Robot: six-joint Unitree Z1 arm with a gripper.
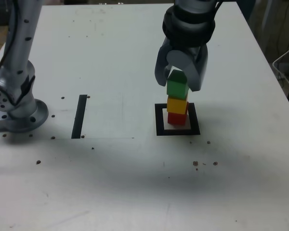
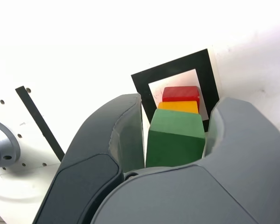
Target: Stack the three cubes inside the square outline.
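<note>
We have the hand (image 1: 178,85) released, its fingers parted on either side of the green cube (image 1: 177,90), which tops the yellow (image 1: 177,105) and red (image 1: 177,119) cubes inside the square outline (image 1: 160,127), so we judge straight up the clear way out.

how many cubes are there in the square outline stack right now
3: the red cube at the bottom, the yellow cube on it, the green cube on top, between the end effector's fingers.
</note>
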